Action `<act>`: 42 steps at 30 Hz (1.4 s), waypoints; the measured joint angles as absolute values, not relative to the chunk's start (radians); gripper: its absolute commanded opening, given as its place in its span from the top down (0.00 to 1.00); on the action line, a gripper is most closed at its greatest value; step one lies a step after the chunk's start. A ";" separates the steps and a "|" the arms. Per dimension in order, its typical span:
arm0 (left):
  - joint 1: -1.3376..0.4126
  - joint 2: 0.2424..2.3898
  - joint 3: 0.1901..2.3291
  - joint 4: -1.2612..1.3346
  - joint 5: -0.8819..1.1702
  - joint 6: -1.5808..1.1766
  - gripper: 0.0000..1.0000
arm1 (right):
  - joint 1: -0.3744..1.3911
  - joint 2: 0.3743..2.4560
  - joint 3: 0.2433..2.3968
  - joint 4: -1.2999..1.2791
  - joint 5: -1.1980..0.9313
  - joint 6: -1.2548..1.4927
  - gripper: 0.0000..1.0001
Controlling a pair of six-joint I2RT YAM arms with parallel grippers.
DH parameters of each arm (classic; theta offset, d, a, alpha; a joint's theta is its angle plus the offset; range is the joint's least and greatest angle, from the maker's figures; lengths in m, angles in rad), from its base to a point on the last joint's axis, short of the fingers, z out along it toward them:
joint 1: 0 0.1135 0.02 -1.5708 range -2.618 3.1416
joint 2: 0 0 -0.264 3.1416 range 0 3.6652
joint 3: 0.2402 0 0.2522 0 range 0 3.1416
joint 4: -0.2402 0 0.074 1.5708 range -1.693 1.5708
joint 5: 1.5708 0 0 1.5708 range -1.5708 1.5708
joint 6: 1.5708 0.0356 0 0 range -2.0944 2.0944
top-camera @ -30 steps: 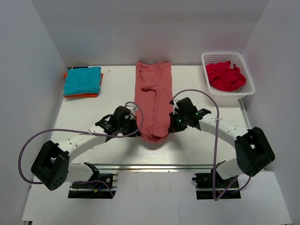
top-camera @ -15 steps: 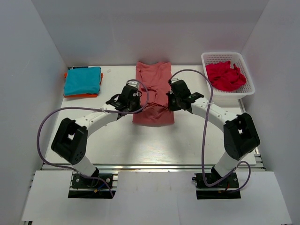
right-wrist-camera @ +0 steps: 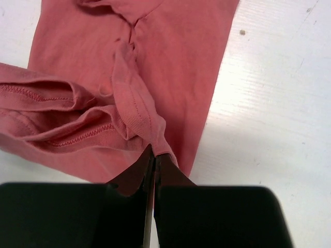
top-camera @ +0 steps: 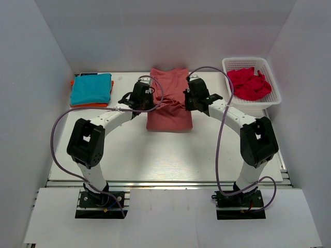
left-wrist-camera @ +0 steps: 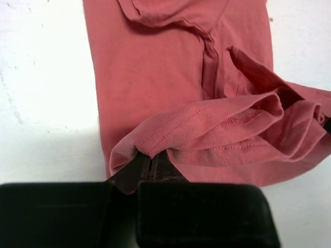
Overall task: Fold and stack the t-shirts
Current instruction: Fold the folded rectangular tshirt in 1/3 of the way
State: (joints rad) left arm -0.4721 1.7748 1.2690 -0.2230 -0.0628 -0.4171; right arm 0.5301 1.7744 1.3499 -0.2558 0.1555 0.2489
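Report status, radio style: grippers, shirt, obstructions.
Left gripper and right gripper shut on salmon t-shirt hem. Hem doubled back over shirt, mid-fold. No obstruction seen.

Bright, even, diffuse overhead light: the top view is sharp, while in the left wrist view a soft shadow lies under the salmon-red t-shirt (left-wrist-camera: 155,77) fold just ahead of the left gripper (left-wrist-camera: 150,164), whose black body behind the fingertips is blurred.

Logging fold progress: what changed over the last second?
The left gripper and right gripper, shut on the near hem of the salmon-red t-shirt, carried it toward the far edge, folding the shirt over itself. Nothing taken or released. The teal t-shirt on the orange t-shirt, the basket and its crimson t-shirt stayed put.
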 measured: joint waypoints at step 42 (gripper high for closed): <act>-0.376 2.000 1.467 -0.175 0.024 -0.299 0.01 | 0.395 2.078 1.665 -0.209 -0.048 0.250 0.10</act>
State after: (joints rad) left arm -0.3756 1.9999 1.4670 -0.1753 0.0238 -0.2989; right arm 0.3946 2.0777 1.6650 -0.2089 -0.0483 0.2504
